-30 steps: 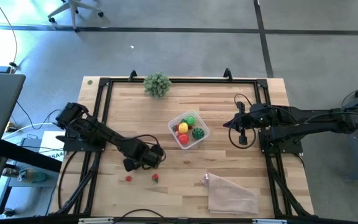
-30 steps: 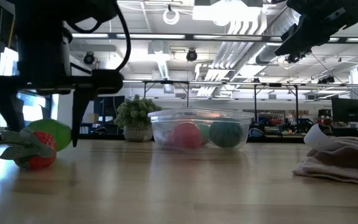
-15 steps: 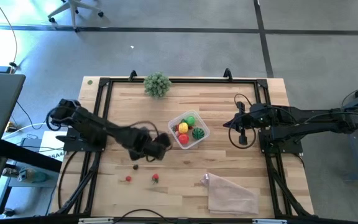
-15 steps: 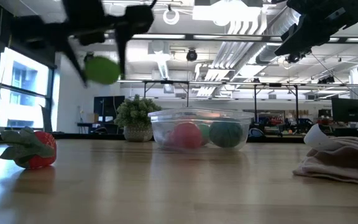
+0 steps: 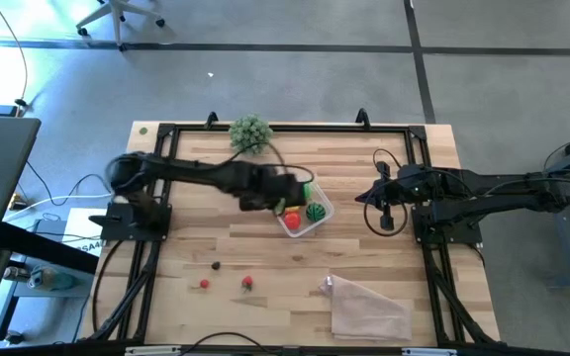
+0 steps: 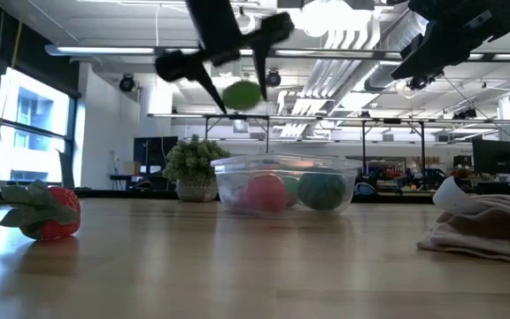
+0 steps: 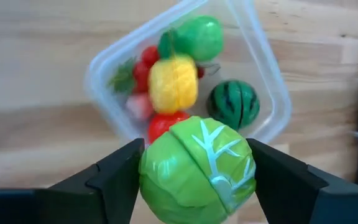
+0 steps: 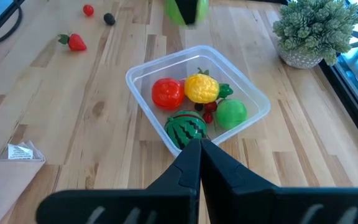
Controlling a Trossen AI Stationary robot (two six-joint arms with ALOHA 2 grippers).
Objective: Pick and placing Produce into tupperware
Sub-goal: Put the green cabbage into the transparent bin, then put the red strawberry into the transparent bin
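The tupperware [image 5: 301, 207] sits on the wooden table [image 5: 364, 262] near the middle, with bare wood on every side of it. Inside it lie a striped green melon ball [image 7: 232, 104], a yellow fruit [image 7: 173, 83], a red fruit [image 8: 167, 93], a green fruit [image 7: 199, 37] and some tiny dark red berries [image 8: 208, 108]. There is not much free space left in the tub.

The left gripper [image 7: 194, 171] hangs in the air just over the tub's edge on the side facing the left arm. Its two fingers [image 7: 114, 177] press a round green cabbage [image 7: 196, 167] between them, so it is gripping the cabbage. Half a second ago this gripper was farther from the tub, out over the bare wood, and a second ago it was down low by the loose fruits.

Well away from the tub, toward the table's front edge, a strawberry [image 5: 248, 283], a small red berry [image 5: 204, 285] and a small dark berry [image 5: 216, 265] lie on the wood. They have not moved. A folded pale pink cloth lies near the front on the right arm's side. A leafy plant [image 5: 250, 133] stands at the back edge, behind the tub.

The right gripper [image 5: 385, 220] waits beside the tub on its other side, up in the air, fingers pressed shut with nothing in them. It has stayed in the same spot.
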